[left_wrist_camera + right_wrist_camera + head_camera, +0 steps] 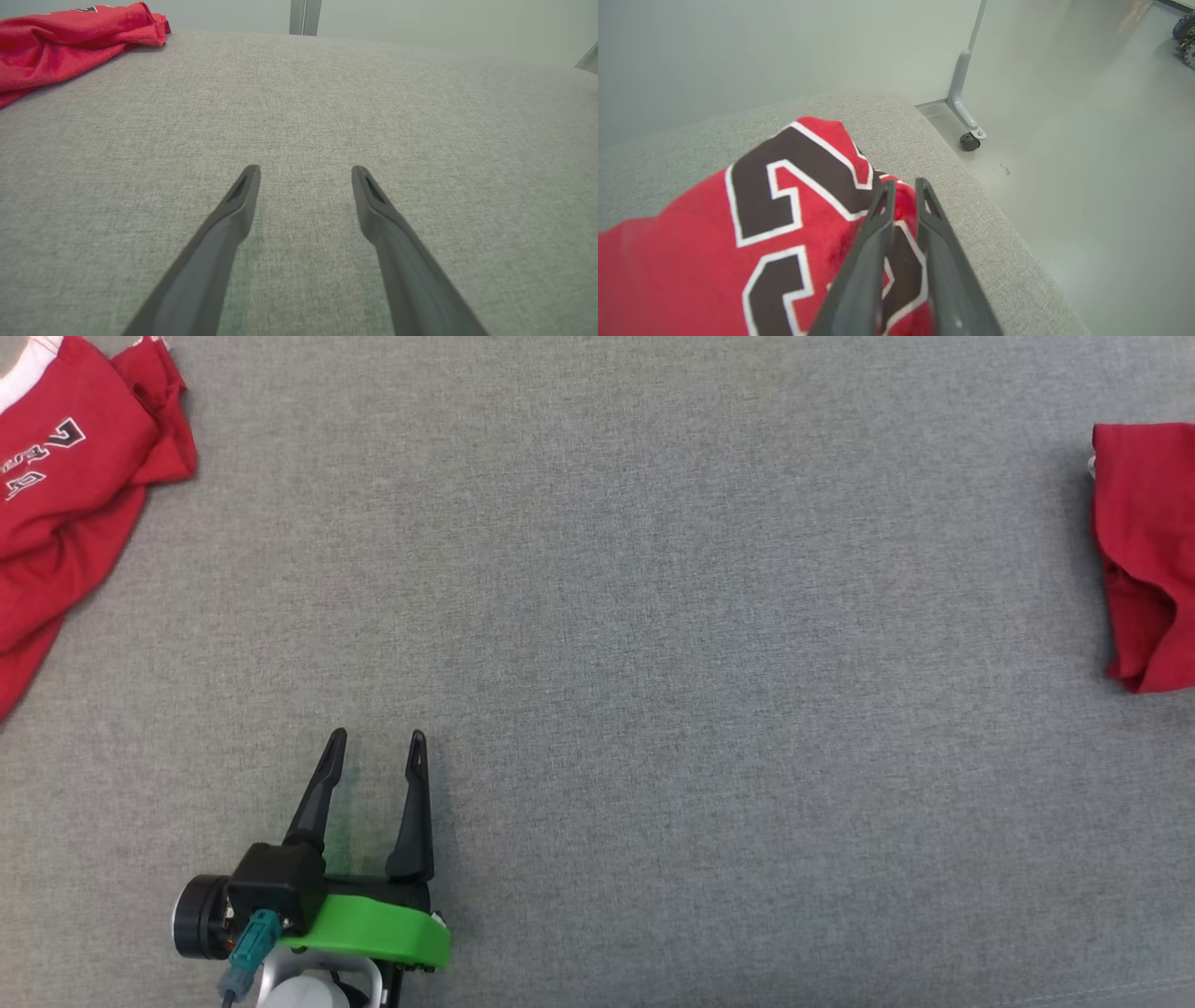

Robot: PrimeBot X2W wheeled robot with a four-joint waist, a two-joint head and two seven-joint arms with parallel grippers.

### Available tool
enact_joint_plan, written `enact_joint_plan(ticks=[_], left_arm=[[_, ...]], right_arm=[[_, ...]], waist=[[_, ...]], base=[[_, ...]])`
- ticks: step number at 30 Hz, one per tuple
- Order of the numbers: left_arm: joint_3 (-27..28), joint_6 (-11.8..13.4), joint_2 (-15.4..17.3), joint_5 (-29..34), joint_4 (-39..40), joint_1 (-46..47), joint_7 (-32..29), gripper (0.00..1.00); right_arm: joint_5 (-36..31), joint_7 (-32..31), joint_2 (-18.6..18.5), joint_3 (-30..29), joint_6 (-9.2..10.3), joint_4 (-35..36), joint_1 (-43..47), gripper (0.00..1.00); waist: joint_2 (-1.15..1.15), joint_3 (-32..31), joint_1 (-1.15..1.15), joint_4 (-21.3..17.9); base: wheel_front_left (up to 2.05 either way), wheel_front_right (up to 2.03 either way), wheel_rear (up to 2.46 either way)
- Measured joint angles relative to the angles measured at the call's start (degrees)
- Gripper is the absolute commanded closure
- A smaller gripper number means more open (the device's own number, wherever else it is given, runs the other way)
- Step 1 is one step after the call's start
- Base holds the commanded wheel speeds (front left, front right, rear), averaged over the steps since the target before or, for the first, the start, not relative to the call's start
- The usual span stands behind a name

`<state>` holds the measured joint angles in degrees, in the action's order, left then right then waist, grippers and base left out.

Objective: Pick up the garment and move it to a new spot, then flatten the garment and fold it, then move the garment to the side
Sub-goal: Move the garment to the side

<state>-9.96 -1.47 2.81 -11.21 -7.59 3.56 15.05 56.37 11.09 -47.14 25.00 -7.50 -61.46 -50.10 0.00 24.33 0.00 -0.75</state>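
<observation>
A red garment (1144, 560) lies bunched at the right edge of the grey table (653, 616). In the right wrist view the red garment (714, 242) shows large black numerals edged in white, near the table's corner. My right gripper (903, 186) has its fingers nearly together, with a fold of red cloth pinched between the tips. My left gripper (378, 737) rests low over bare table at the lower left, open and holding nothing. In its own wrist view the left gripper (306, 170) points across grey cloth.
A second red garment (75, 495) with white trim and lettering lies crumpled at the table's far left, also seen as the red heap (70, 42) in the left wrist view. Past the table's right edge (999, 219) is pale floor with a castered grey post (966, 116).
</observation>
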Motion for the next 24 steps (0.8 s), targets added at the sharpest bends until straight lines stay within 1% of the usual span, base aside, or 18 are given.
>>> enact_joint_plan(ticks=[3,6,9,12,19,21,24], left_arm=[[0.2,0.2,0.0,-0.5,0.1,0.0,0.0,0.0],[0.3,0.5,0.0,-1.7,0.0,-0.6,0.0,0.0],[1.0,1.0,0.0,-2.9,-0.1,-2.2,0.0,0.0],[1.9,1.0,0.0,-3.7,-0.3,-4.4,0.0,0.0],[4.4,1.5,0.0,-5.4,0.0,-9.2,0.0,0.0],[5.3,1.5,0.0,-5.5,0.2,-10.4,0.0,0.0],[6.9,1.5,0.0,-5.8,0.4,-12.3,0.0,0.0]], right_arm=[[-3.2,2.7,-0.1,0.9,0.0,-0.3,-1.3,0.0],[-5.4,3.7,0.6,0.7,0.0,1.7,-1.4,0.0],[-9.4,3.9,1.9,-1.2,0.0,7.1,0.4,0.0],[-14.3,4.0,4.0,-5.0,0.0,13.1,5.3,0.0],[-27.9,4.0,12.7,-16.5,0.0,29.3,23.1,0.0],[-31.7,4.0,16.5,-19.5,0.0,34.1,29.4,0.0],[-36.4,4.0,21.6,-21.5,-0.02,40.3,36.9,0.0]], waist=[[0.0,-0.9,0.0,-0.1],[0.0,-2.4,0.0,-0.2],[0.0,-4.7,0.0,-0.4],[0.0,-7.5,0.0,-0.6],[0.0,-15.0,0.0,-0.9],[0.0,-17.3,0.0,-0.9],[0.0,-20.1,0.0,-0.8]], base=[[0.0,0.0,0.0],[0.0,0.0,0.0],[0.0,0.0,0.0],[0.0,0.0,0.0],[0.0,0.0,0.0],[0.0,0.0,0.0],[0.0,0.0,0.0]])
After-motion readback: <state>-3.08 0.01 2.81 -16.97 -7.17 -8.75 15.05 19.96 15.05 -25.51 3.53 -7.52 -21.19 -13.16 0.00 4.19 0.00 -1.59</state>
